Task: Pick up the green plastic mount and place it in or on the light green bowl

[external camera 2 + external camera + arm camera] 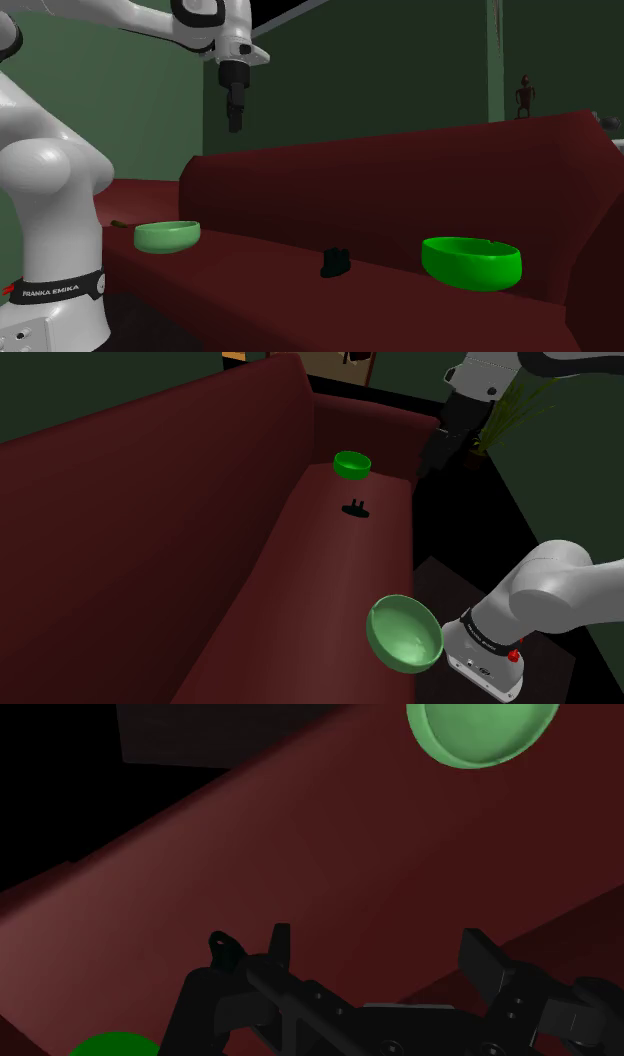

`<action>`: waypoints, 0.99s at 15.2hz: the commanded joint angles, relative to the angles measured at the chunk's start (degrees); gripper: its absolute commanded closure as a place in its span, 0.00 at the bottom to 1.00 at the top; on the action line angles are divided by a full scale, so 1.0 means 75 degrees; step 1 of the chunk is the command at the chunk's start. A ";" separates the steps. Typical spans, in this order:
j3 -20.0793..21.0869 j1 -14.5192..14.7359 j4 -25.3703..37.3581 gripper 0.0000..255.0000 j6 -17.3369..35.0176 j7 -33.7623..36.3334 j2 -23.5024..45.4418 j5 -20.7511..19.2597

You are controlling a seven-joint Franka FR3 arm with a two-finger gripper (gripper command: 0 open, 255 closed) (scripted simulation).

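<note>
The mount (pixel 355 508) is a small, very dark green piece lying on the dark red sofa seat (pixel 330 582). It shows again in the second exterior view (pixel 335 262), between two bowls. The light green bowl (pixel 404 634) rests at the seat's near end, also seen from the side (pixel 167 236) and from above (pixel 482 729). My gripper (pixel 432 464) hangs high above the sofa (pixel 235 125), well clear of the mount. Its fingers stand apart with nothing between them (pixel 380 954). A small dark shape (pixel 225 949) beside one finger looks like the mount.
A bright green bowl (pixel 352 464) sits on the seat near the far armrest (pixel 375 427), just beyond the mount, and shows again (pixel 471 262) (pixel 115 1046). The sofa back (pixel 130 522) rises along the shoulder view's left. A plant (pixel 515 407) stands behind the arm.
</note>
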 commanded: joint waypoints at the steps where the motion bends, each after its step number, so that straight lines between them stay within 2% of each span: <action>1: 0.0000 0.0000 0.0000 0.00 0.0000 0.0000 0.0000 0.0000; 8: -0.0121 -0.0245 -0.0417 0.00 0.1585 -0.0174 0.1329 -0.0229; 15: -0.0268 -0.0479 -0.0361 0.00 0.3059 -0.0281 0.3006 -0.0441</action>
